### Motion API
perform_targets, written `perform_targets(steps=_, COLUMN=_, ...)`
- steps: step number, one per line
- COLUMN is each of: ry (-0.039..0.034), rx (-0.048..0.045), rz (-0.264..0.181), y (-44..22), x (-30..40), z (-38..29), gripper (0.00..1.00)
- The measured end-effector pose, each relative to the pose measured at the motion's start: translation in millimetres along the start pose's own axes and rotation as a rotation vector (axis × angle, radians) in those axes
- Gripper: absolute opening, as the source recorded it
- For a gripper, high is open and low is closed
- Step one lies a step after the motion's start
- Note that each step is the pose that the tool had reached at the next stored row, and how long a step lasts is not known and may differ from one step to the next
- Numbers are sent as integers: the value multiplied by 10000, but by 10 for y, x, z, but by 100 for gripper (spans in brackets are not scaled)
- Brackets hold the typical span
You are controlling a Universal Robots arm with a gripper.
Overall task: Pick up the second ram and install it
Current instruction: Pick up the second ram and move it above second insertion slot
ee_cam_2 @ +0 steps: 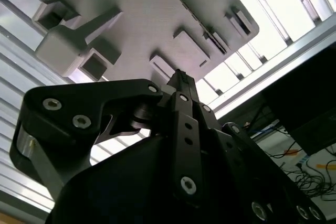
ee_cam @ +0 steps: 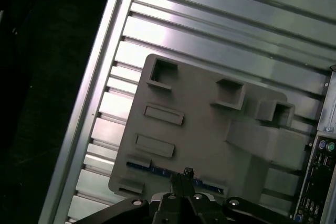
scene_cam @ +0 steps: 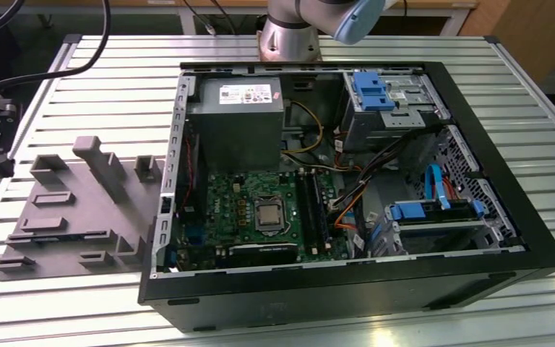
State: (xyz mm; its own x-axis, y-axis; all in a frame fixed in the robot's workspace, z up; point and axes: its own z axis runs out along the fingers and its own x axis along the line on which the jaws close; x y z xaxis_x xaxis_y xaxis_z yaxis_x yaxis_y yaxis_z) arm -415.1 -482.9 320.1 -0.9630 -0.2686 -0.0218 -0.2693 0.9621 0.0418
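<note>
Status: pickup not completed, installation outstanding. The second ram (ee_cam: 149, 168) rests along one edge of the grey holder tray (ee_cam: 210, 124) on the worktop (ee_cam: 210, 35). It is well apart from the green motherboard (scene_cam: 239, 195) inside the open computer case (scene_cam: 355, 296). My claw (ee_cam: 187, 174) hangs well above the stick's middle. It is shut and grips nothing.
</note>
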Motion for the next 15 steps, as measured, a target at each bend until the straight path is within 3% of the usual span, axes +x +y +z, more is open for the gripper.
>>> perform_targets(steps=15, ry=72, rx=-38, rz=-1740, y=1, x=4, z=1, gripper=11)
